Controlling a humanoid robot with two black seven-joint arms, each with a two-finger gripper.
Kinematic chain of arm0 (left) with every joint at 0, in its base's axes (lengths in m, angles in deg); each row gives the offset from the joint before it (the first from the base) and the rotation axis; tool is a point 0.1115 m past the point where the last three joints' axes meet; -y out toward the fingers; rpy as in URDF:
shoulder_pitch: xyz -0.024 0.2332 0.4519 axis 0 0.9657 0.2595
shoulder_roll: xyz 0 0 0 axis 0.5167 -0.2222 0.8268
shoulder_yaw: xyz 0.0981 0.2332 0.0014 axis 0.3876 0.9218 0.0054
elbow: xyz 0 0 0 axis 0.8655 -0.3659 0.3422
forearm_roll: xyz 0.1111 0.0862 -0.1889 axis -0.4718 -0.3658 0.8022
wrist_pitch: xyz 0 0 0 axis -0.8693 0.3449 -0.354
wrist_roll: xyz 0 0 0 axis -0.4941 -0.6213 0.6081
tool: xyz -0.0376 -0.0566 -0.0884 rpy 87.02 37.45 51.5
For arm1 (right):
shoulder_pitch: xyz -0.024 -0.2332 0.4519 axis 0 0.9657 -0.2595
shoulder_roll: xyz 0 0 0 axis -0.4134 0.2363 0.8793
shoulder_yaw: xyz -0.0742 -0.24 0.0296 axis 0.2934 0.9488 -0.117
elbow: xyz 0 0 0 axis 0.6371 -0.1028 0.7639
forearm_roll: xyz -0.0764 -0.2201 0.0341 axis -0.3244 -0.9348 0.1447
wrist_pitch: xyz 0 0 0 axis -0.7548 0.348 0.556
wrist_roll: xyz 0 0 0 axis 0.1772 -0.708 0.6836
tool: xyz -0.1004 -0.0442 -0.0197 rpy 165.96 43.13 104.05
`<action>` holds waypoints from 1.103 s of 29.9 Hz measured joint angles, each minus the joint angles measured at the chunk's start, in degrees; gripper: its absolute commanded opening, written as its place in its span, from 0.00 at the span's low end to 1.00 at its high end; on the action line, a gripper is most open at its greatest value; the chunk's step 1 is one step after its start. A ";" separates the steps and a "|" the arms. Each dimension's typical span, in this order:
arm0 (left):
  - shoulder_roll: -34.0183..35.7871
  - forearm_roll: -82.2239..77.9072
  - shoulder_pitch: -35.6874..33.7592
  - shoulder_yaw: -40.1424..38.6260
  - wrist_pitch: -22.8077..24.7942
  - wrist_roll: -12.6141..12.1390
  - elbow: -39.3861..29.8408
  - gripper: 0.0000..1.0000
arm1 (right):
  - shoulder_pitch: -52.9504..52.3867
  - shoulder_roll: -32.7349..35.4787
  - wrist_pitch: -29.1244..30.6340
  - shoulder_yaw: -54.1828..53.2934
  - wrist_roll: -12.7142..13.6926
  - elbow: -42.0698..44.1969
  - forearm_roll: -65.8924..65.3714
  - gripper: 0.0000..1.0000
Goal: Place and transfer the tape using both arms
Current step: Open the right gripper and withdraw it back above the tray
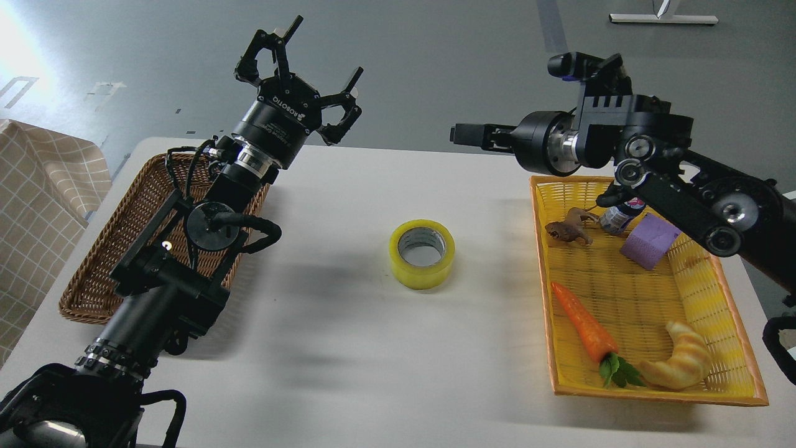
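The tape (422, 253) lies alone on the white table (348, 348). The left gripper (303, 57) has its fingers spread wide. On the right gripper (463, 134), seen from the side, I cannot tell.

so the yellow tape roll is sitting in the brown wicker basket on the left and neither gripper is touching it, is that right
Not quite. The head view shows the tape lying flat on the white table, between the brown basket and the yellow basket. Neither the left gripper nor the right gripper touches it.

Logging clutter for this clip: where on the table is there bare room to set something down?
Bare white table lies between the brown basket and the tape, between the tape and the yellow basket, and along the near edge. The yellow basket is crowded: carrot, croissant, purple block.
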 measured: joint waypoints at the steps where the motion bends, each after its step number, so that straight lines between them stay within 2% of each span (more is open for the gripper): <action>1: 0.01 0.00 0.00 0.00 0.00 0.00 0.00 0.98 | 0.62 1.18 -0.01 -1.63 0.00 -0.77 1.07 0.99; 6: 0.05 0.00 -0.12 0.00 0.00 0.00 0.00 0.98 | 5.45 4.92 0.00 -12.43 -0.03 -4.31 3.95 0.99; 12: 1.01 -0.07 -0.15 0.00 0.00 0.00 0.00 0.98 | 15.07 4.53 0.00 -30.76 -0.36 -5.76 6.28 0.99; 22: 2.86 -0.34 0.07 -0.04 0.00 0.09 0.00 0.98 | 24.21 -1.54 -0.02 -53.79 -0.93 -5.28 21.33 0.99; 28: 3.49 -0.39 0.05 -0.06 0.00 0.10 0.05 0.98 | 25.77 -6.48 -0.02 -61.98 -2.30 -3.98 27.89 0.99; 33: 3.44 -0.43 0.05 -0.06 0.00 0.17 0.08 0.98 | 26.19 -9.32 -0.02 -64.67 -3.37 -2.03 34.19 0.99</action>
